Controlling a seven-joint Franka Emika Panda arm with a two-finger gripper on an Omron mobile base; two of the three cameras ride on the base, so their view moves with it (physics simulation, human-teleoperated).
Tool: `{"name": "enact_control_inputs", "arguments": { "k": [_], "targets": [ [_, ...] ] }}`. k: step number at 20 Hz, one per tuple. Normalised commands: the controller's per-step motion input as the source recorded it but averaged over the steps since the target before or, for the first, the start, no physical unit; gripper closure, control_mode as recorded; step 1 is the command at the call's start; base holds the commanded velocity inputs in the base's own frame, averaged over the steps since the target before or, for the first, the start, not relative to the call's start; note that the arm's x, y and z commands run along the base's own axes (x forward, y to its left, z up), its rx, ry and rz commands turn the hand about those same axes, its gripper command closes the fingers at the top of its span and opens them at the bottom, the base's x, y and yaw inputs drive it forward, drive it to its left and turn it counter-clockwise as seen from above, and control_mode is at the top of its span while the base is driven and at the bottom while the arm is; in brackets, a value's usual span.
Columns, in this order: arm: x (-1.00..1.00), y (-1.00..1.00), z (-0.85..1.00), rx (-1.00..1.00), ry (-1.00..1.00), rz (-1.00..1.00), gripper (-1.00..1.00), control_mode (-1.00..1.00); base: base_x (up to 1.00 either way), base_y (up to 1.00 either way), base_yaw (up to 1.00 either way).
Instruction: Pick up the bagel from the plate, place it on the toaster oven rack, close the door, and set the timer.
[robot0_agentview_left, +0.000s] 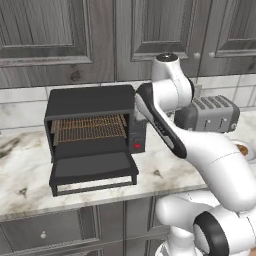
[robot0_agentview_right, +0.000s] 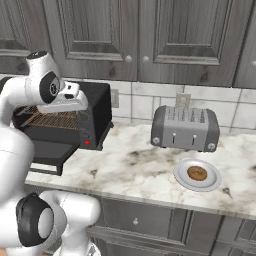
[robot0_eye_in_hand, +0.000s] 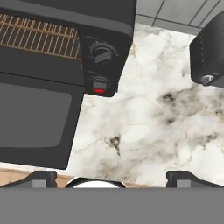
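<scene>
Task looks barely begun, judging by layout: the small round golden-brown speckled bagel (robot0_agentview_right: 197, 173) sits centred on the round light-grey shallow plate (robot0_agentview_right: 214, 183), on the marbled white-grey stone tabletop (robot0_agentview_right: 135, 170) at approx 5 o'clock in the right base view, just in front of the silver four-slot toaster (robot0_agentview_right: 185, 128) and well apart from the black box-shaped toaster oven (robot0_agentview_left: 95, 117). Oven's wide black drop-down door w/ dark glass pane (robot0_agentview_left: 94, 170) is already folded down flat, so the copper-brown wire grid rack (robot0_agentview_left: 89, 128) is exposed and bare. Tool (robot0_eye_in_hand: 112, 178): two dark finger tips at 7 and 5 o'clock of the hand view, spread wide apart, nothing between them; hand looks down on the tabletop strip between oven and toaster, w/ the oven's round black timer knob (robot0_eye_in_hand: 101, 54) at approx 11 o'clock. Left to do, as far as I can judge: reach plate, grasp bagel, carry to rack, shut door, turn timer, i.e. all steps. Writing/brands: none legible; the red patch (robot0_eye_in_hand: 99, 90) under the knob carries no readable text.
</scene>
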Motion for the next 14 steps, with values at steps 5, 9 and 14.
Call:
{"name": "enact_control_inputs", "arguments": {
  "k": [5, 9, 14],
  "targets": [
    [-0.27, 1.0, -0.15, -0.19, 0.0, 0.02, -1.0, -1.0, 0.0, 0.0, 0.0],
    [-0.25, 0.76, -0.18, -0.15, -0.04, 0.0, -1.0, -1.0, 0.0, 0.0, 0.0],
    [-0.11, 0.7, -0.21, -0.05, -0.15, 0.0, -1.0, -1.0, 0.0, 0.0, 0.0]
  ]
}}
